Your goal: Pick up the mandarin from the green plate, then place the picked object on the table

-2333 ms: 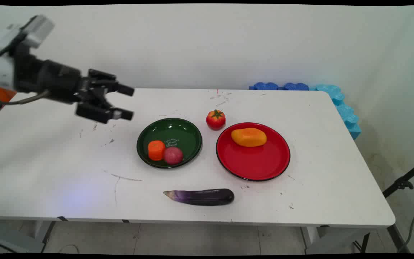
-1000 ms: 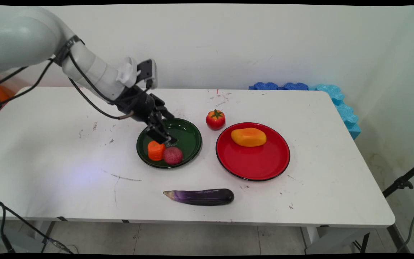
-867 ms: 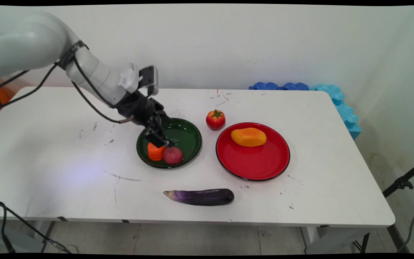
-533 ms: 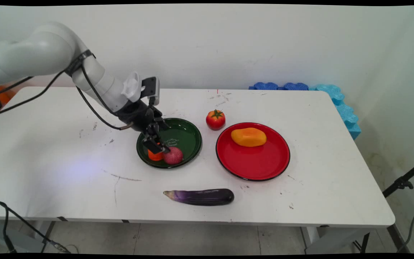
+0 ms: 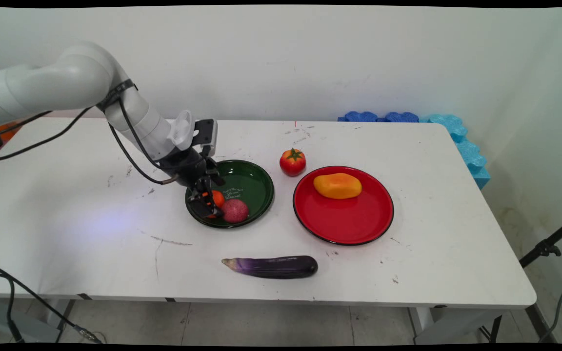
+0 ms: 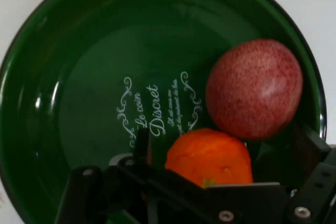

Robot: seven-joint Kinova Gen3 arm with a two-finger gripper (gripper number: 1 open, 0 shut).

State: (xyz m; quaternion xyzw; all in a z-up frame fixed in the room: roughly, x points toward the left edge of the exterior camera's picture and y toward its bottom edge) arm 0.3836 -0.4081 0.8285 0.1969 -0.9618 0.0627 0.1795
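My gripper (image 5: 206,202) (image 6: 226,150) reaches down into the dark green plate (image 5: 254,178) (image 6: 89,77) at its left side. It is open, with one finger on each side of an orange carrot-like chunk (image 5: 218,197) (image 6: 210,157). In the hand view there is a gap between the chunk and each finger (image 6: 310,148). A speckled red round fruit (image 5: 235,210) (image 6: 254,87) lies against the chunk on the same plate, just beyond my right finger. The plate's middle bears white lettering.
A tomato (image 5: 292,162) stands on the table between the green plate and a red plate (image 5: 349,225), which holds a yellow-orange fruit (image 5: 337,185). A purple eggplant (image 5: 273,267) lies near the front edge. Blue foam pieces (image 5: 456,130) sit at the far right corner.
The arm swung in from the far left and lowered its gripper into the green plate. The fingers now straddle the orange chunk. Nothing on the table has shifted.
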